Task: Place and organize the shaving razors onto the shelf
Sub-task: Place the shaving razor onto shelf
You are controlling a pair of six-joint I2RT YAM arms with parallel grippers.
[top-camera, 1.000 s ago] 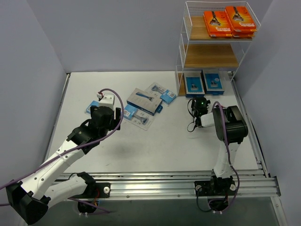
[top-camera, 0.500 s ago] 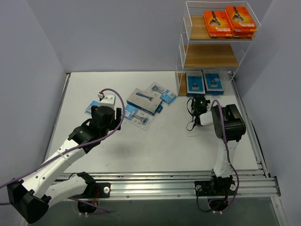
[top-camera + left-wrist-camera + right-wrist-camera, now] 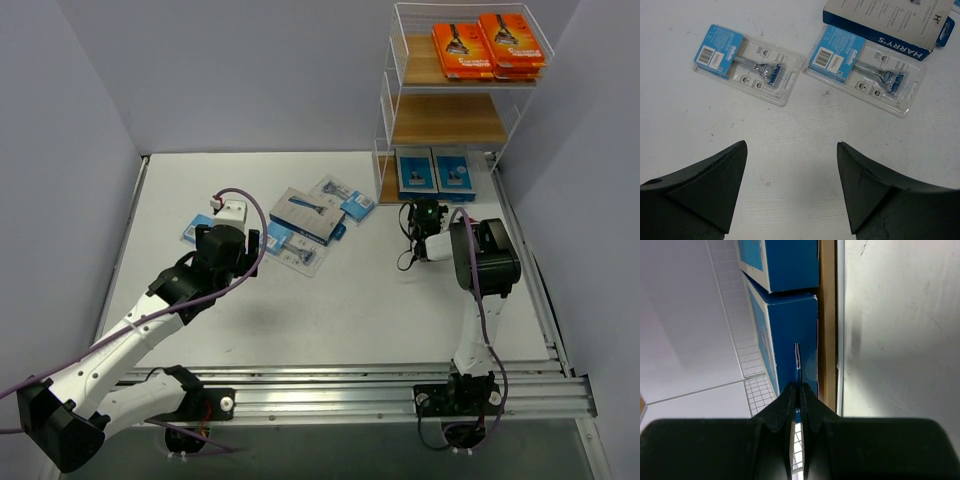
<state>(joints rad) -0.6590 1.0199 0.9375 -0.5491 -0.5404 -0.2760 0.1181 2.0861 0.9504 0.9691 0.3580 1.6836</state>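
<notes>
On the shelf (image 3: 445,120), two stacks of orange boxes (image 3: 462,50) lay side by side on the top tier, and two blue boxes (image 3: 413,175) sat side by side on the bottom tier. To the left, on the worktop (image 3: 330,300), lay one blue-grey box (image 3: 307,213) and three blister packs (image 3: 747,62). Two packs touched that box, one on its shelf side and one at its near edge. The third lay apart, further left.

The left end effector (image 3: 791,145) hung wide open over bare worktop, just short of the two nearer packs and holding nothing. The right end effector (image 3: 800,390) was pinched shut on the thin tab at the end of one blue box on the bottom tier.
</notes>
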